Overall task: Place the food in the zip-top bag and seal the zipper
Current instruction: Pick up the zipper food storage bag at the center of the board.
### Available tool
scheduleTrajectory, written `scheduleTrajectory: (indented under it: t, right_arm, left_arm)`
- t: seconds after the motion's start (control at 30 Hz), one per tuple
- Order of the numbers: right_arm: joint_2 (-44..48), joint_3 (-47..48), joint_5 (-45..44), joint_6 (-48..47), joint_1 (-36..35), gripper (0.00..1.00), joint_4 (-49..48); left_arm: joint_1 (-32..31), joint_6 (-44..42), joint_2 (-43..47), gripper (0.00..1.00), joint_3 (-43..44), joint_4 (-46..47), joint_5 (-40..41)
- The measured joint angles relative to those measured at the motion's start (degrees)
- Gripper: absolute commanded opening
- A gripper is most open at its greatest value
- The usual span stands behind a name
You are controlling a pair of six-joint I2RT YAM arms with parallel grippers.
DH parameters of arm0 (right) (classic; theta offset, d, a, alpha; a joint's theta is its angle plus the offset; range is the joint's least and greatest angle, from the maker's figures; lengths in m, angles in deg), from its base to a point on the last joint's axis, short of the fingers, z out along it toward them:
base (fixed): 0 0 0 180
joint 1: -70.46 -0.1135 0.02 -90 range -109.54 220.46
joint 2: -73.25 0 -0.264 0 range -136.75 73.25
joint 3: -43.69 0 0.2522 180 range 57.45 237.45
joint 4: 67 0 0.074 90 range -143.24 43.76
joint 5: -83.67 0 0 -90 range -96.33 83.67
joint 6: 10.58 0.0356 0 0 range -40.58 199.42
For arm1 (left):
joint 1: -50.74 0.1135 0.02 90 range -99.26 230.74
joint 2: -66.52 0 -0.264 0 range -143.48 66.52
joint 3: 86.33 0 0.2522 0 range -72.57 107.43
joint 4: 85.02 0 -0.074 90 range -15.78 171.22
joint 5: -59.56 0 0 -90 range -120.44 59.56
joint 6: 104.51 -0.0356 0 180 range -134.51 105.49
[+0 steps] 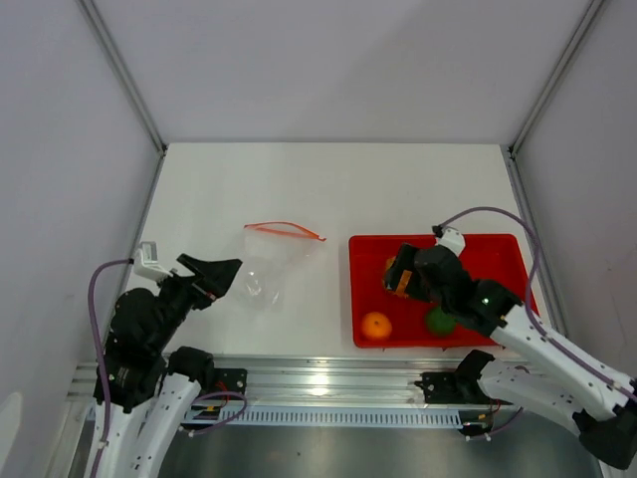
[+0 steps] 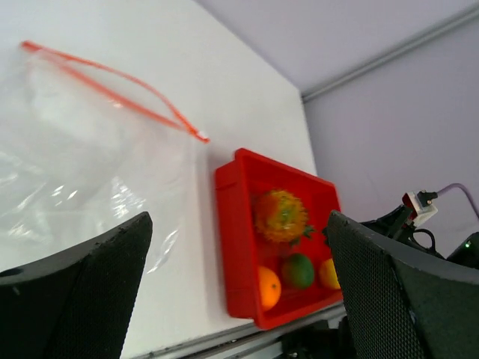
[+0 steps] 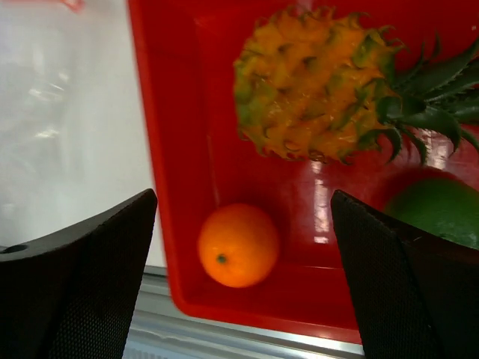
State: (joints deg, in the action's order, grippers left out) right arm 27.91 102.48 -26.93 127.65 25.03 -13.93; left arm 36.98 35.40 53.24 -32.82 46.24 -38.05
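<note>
Small clear plastic zip-top bag (image 1: 265, 271) flat on the white table (image 1: 328, 184), left of centre and nearer the near edge than the far one, apart from the red rectangular plastic tray (image 1: 354, 289) to its right. Thin orange-red zipper (image 1: 284, 230) along the bag's far side, long axis roughly parallel to the far edge, its two strips bowed slightly apart, mouth facing the far edge and closed bottom toward the near edge. All the toy food in the tray, toward the table's near right corner: orange-brown spiky pineapple (image 3: 314, 90) on its side, long axis about parallel to the near edge, green leafy crown toward the right edge; smooth orange ball (image 1: 376, 326) in the tray's near left corner; green round fruit (image 1: 440, 321) just right of it along the near wall; yellow lemon (image 2: 329, 273) beside the green one in the left wrist view, hidden under the arm from above. Pale grey walls (image 1: 328, 70) on three sides, aluminium posts (image 1: 124, 75) at the far corners, ribbed aluminium rail (image 1: 318, 376) along the near edge. Left gripper (image 1: 221, 270) raised toward the near left corner, aimed at the bag, black fingers spread wide and holding nothing, tips at the bag's left side; not touching it. Right gripper (image 3: 243, 196) above the tray's left half, pointing down by the pineapple, fingers wide apart, nothing between them.
</note>
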Motion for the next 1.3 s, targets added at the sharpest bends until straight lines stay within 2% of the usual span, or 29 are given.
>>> scheduleTrajectory:
  t: [0.13, 0.2, 0.4, 0.63, 0.87, 1.13, 1.3]
  right_arm:
    - [-9.6, 0.9, 0.3, -4.5, -0.9, 1.00, 1.2]
    - [-13.1, 2.5, 2.3, -7.2, -1.5, 0.99, -0.1]
    - [-26.2, 11.5, 11.4, -14.1, -3.0, 0.99, -12.9]
    - [-43.5, 22.8, 18.0, -15.0, -3.4, 0.99, -25.7]
    - [-59.1, 31.1, 19.4, -10.6, -3.5, 0.97, -29.7]
    - [-64.0, 31.3, 22.6, -0.1, -3.5, 0.93, -37.2]
    - [-68.3, 31.6, 25.8, 4.8, -3.6, 0.82, -43.3]
  left_arm:
    - [0.0, -0.1, 6.2, 1.00, -0.1, -8.6, 5.8]
    - [0.0, -1.0, 9.0, 1.00, -0.1, -9.8, 6.7]
    - [0.0, -3.8, 10.3, 0.99, -0.1, -10.3, 5.5]
    - [0.0, -4.5, 8.0, 1.00, -0.7, -12.0, 0.0]
    - [0.0, -4.6, 8.0, 0.99, -2.7, -13.8, -4.7]
    - [0.0, -7.1, 8.2, 0.99, -0.1, -16.8, -4.2]
    - [0.0, -9.0, 8.2, 1.00, 2.6, -17.7, -2.8]
